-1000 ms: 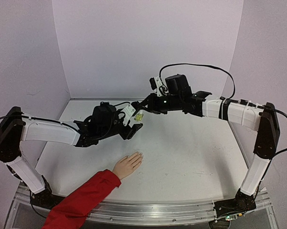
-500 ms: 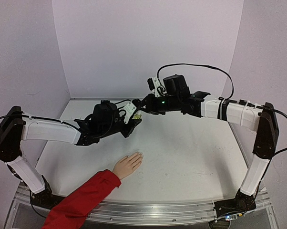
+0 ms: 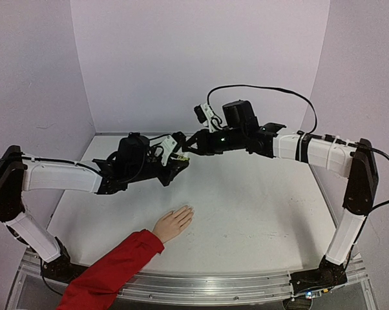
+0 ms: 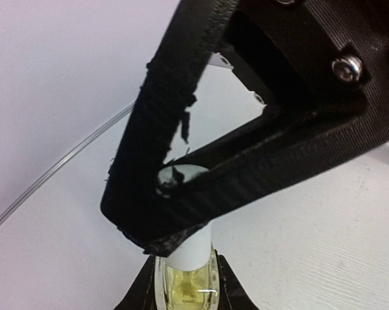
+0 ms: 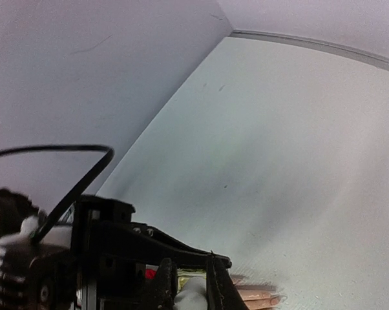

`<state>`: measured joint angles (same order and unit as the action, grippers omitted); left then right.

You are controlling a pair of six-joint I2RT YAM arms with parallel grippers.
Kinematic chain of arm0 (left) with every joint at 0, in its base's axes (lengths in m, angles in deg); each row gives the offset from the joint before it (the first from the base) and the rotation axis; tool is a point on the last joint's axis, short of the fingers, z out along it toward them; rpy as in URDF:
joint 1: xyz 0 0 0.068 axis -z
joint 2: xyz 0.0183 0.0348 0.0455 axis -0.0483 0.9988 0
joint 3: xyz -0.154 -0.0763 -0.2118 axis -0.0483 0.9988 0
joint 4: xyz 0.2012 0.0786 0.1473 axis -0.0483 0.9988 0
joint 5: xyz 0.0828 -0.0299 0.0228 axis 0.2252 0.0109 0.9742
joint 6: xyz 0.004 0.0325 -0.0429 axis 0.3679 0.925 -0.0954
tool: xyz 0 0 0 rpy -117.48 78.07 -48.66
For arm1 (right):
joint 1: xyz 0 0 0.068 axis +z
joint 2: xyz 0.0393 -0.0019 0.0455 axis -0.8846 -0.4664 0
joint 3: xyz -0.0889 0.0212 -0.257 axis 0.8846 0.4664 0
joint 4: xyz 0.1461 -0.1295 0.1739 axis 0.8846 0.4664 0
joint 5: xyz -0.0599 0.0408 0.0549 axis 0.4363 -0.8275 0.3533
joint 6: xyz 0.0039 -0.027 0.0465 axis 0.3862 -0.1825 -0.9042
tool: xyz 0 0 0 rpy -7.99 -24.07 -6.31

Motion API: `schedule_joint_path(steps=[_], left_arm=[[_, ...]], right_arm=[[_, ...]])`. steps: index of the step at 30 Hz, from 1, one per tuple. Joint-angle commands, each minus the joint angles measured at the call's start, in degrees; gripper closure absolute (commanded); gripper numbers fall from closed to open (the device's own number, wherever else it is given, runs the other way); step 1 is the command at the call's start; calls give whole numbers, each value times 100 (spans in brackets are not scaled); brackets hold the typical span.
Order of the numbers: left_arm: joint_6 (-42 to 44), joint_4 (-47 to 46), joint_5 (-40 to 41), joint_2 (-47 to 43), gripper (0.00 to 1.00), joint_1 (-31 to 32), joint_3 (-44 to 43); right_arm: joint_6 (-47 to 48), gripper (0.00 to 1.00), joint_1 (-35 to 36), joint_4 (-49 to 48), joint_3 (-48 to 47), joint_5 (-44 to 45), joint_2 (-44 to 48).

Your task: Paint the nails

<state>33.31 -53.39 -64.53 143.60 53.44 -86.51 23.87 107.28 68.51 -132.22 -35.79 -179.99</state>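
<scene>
A small yellow-green bottle [image 4: 183, 286] with a white cap [image 4: 193, 248] hangs in the air over the back of the table, held between both arms. My left gripper [image 4: 181, 284] [image 3: 177, 157] is shut on its glass body. My right gripper [image 5: 189, 292] [image 3: 189, 147] is shut on the cap [image 5: 193, 294]. The peach hand [image 3: 174, 223] with its red sleeve [image 3: 110, 271] lies flat near the front left, well below and in front of both grippers. Its nails [image 3: 190, 210] point right and back. The fingertips [image 5: 256, 297] also show under the right gripper.
Lilac walls [image 3: 201, 58] close in the white table [image 3: 259, 206] at the back and on both sides. A black cable [image 3: 265, 89] loops above the right arm. A metal rail [image 3: 214, 284] runs along the near edge.
My left gripper rose and moved back to the bottle and went from open to shut on its body. The right gripper, holding the cap, shifted slightly left. The hand stayed still.
</scene>
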Motion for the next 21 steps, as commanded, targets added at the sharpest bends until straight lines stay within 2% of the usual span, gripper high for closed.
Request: schedule_joint_path(steps=[1,4,5,7,9,12,13,15,17,19,21], left_arm=[[-622,-154,-3414,-777,100,-299,-13],[-1405,-149,-5432,-867,100,-716,-182],[-1639,-149,-5931,-867,100,-788,-253],[-1976,-149,-6416,-895,100,-839,-349],[-2134,-149,-6363,-990,100,-841,-336],[-2125,-145,-5689,-1190,100,-837,-153],[-2103,-142,-5185,-1256,100,-841,-67],[-1967,-101,-3942,-1414,100,-831,125],[-1751,-76,-2697,-1549,100,-819,300],[-1433,-26,-1344,-1641,100,-759,405],[-908,35,-545,-1701,100,-620,416]], right_arm=[[1437,100,-52,-407,-310,-2452,22],[2211,100,-71,-408,-281,-5114,-125],[2336,100,-77,-408,-274,-5623,-158],[2406,100,-77,-400,-262,-5724,-176],[2412,100,-78,-390,-280,-5425,-168],[2229,100,-78,-390,-352,-4493,-104],[2122,96,-78,-390,-380,-4009,-67],[1794,73,-72,-383,-401,-2726,8],[1504,54,-102,-346,-392,-1739,44],[1324,38,-186,-329,-309,-1431,111],[1109,26,-233,-321,-219,-1185,189]])
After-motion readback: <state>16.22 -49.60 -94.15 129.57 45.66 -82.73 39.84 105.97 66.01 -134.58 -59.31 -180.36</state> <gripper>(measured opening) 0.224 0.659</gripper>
